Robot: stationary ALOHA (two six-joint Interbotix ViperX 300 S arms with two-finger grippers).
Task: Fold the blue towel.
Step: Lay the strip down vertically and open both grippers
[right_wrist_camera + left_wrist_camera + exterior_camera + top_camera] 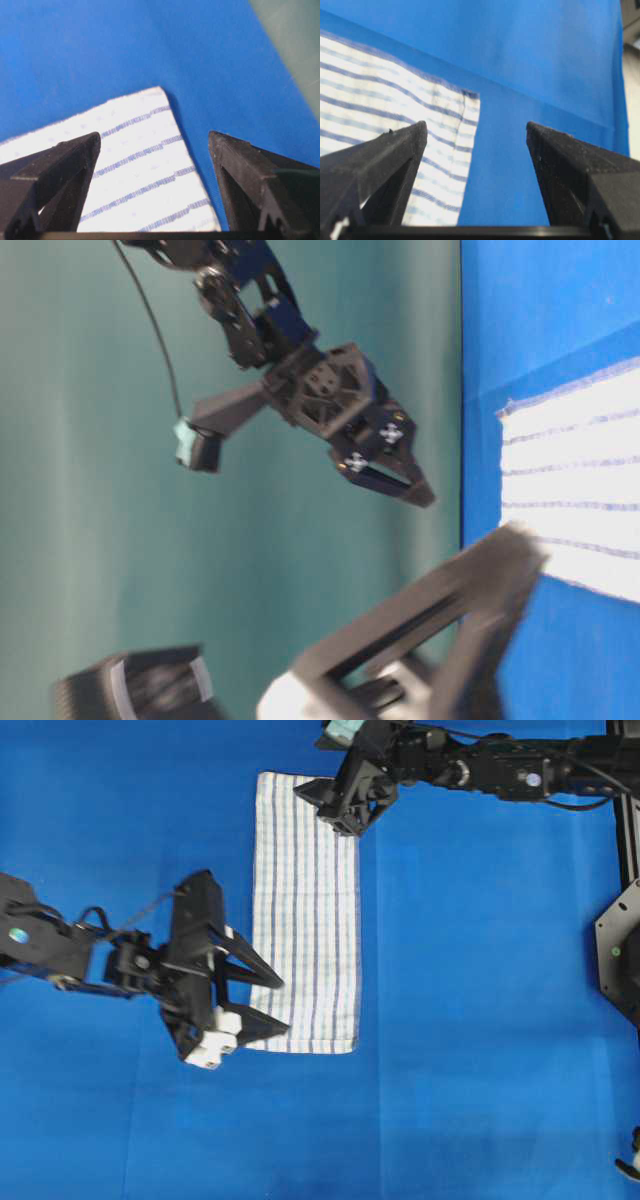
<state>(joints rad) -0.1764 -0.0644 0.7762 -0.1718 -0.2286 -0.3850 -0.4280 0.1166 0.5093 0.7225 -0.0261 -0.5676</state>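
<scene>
The blue towel [308,920], white with thin blue stripes, lies flat as a long narrow rectangle on the blue table covering [480,970]. My left gripper [285,1005] is open and empty over the towel's near-left edge, close to its near corner. In the left wrist view the towel's corner [395,100] lies between and beyond the open fingers [476,131]. My right gripper [322,810] is open and empty over the towel's far end. In the right wrist view the towel's corner [145,165] sits between the open jaws [155,140]. The table-level view shows the right gripper [395,475] raised, off the towel [580,490].
The right arm [500,770] stretches along the far edge from the right. A black mount [620,955] stands at the right edge of the table. Bare blue covering surrounds the towel on all sides.
</scene>
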